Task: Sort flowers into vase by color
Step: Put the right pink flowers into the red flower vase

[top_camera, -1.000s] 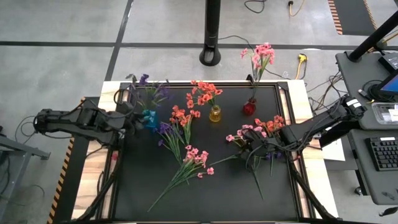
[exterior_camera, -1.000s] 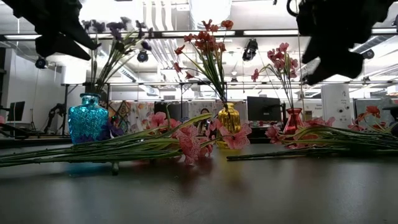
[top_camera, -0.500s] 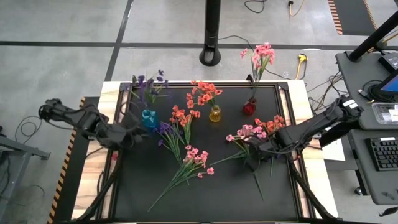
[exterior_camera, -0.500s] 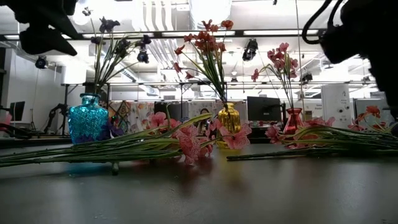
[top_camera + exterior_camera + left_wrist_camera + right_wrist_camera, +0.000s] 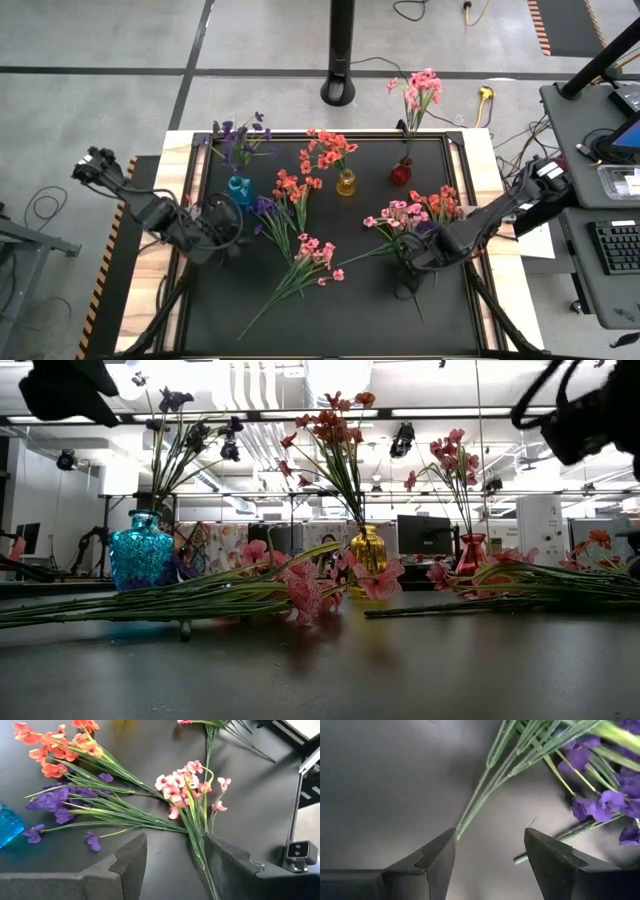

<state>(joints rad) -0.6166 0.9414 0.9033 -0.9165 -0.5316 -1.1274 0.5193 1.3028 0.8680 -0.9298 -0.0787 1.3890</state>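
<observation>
Table (image 5: 330,320) with black mat, three small vases standing along its far side. Blue vase (image 5: 239,189) holds a purple spray (image 5: 238,143); yellow vase (image 5: 346,183) holds an orange-red spray (image 5: 327,148); red vase (image 5: 400,173) holds a pink spray (image 5: 419,87) that leans out past the table's far edge. No readable labels or writing on any vase or flower.

Loose flowers lie flat in two groups. Centre group: an orange-red spray (image 5: 294,187), a purple spray (image 5: 266,208) and a pink spray (image 5: 316,252), the pink one's stems running toward the near left of the mat, the other two's toward the near right, to the pink spray. Right group: a pink spray (image 5: 392,213), an orange-red spray (image 5: 437,201) and purple blossoms (image 5: 600,802) mostly hidden under the arm in the high view.

Left gripper (image 5: 222,232) is held well above the mat's left part, just near-side of the blue vase and beside the centre group's purple blossoms. Its fingers (image 5: 127,862) stand wide apart, nothing between them; the centre group's stems lie ahead of them.

Right gripper (image 5: 410,262) is down over the right group's stems, near the mat's right side. Its fingers (image 5: 437,857) are spread wide and hold nothing; a bundle of green stems (image 5: 490,787) ends just ahead of one fingertip, purple blossoms off to the other side.
</observation>
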